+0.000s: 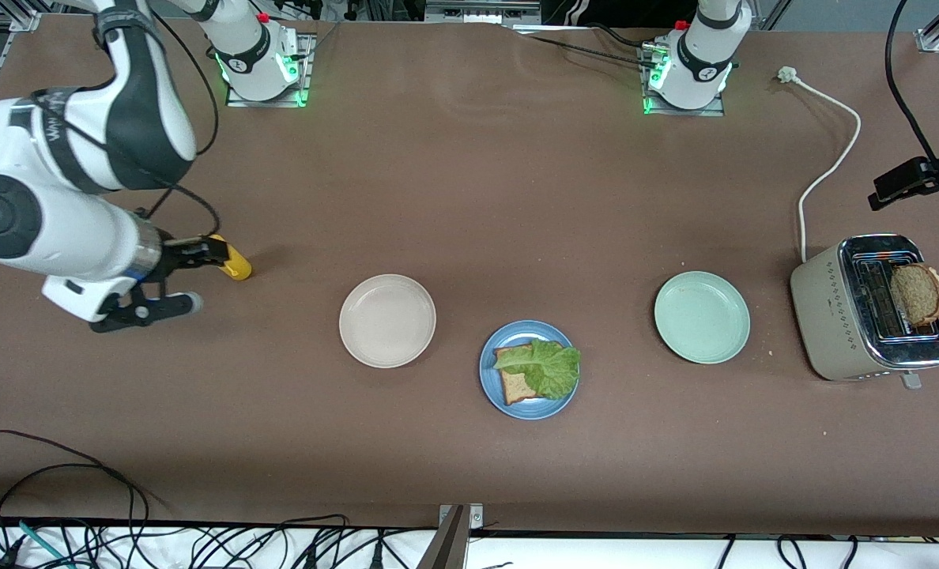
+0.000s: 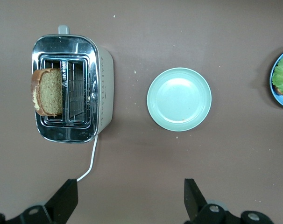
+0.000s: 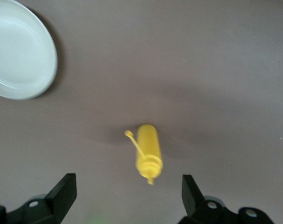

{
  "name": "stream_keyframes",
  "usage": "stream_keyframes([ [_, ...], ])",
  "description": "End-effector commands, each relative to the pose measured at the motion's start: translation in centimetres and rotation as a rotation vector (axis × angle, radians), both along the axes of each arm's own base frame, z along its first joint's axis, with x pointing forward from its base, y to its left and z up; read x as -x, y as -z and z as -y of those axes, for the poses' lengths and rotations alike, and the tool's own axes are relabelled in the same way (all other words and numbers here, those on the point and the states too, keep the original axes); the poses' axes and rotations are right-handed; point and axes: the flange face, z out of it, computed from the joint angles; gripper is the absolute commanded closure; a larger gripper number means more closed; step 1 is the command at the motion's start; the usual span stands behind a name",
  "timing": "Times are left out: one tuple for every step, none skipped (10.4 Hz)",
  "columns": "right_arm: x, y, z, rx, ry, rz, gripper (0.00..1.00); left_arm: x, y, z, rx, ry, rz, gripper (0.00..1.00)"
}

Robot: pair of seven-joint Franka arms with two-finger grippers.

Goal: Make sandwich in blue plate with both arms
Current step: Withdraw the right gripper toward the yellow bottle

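blue plate point(image 1: 529, 369) sits mid-table, nearest the front camera, holding one bread slice point(image 1: 517, 385) with lettuce point(image 1: 543, 367) on top. second slice point(image 1: 918, 294) stands in the toaster point(image 1: 867, 307) at the left arm's end. right gripper point(image 1: 175, 280) spread wide over the yellow bottle point(image 1: 232, 260), holding nothing. left gripper point(image 2: 131, 198) spread wide, empty, above the table near toaster and green plate point(image 2: 179, 99).

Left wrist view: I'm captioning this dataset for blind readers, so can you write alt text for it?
A slice of brown bread stands in one slot of a silver-topped toaster on a brown table, with an empty pale green plate beside it. The left end effector hangs open above the table, and the blue plate with lettuce shows at the view's edge.
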Motion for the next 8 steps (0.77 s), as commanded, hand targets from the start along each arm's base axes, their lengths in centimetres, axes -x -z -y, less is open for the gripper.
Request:
stream_keyframes([
  [3.2, 0.8, 7.2, -0.055, -0.185, 0.032, 0.0, -0.3, -0.6, 0.0, 0.006, -0.006, 0.005, 0.0],
  [3.5, 1.7, 9.2, -0.09, -0.246, 0.041, 0.0, -0.3, -0.6, 0.0, 0.006, -0.008, 0.005, 0.0],
  [3.9, 2.6, 11.1, -0.166, -0.304, 0.064, 0.0, -0.3, -0.6, 0.0, 0.006, -0.008, 0.005, 0.0],
  [4.0, 3.8, 13.2, -0.243, -0.395, 0.103, 0.0, -0.3, -0.6, 0.1, 0.006, -0.006, 0.005, 0.0],
  [4.2, 5.3, 15.5, -0.346, -0.493, 0.164, 0.0, -0.3, -0.6, 0.1, 0.006, -0.006, 0.005, 0.0],
  [4.8, 7.2, 17.6, -0.47, -0.581, 0.213, 0.0, -0.3, -0.5, 0.1, 0.006, -0.006, 0.003, 0.0],
  [5.4, 9.2, 19.9, -0.551, -0.614, 0.249, 0.0, -0.3, -0.5, 0.1, 0.006, -0.006, 0.003, 0.0],
  [5.8, 11.4, 21.9, -0.611, -0.645, 0.272, 0.0, -0.3, -0.5, 0.1, 0.006, -0.006, 0.003, 0.0],
])
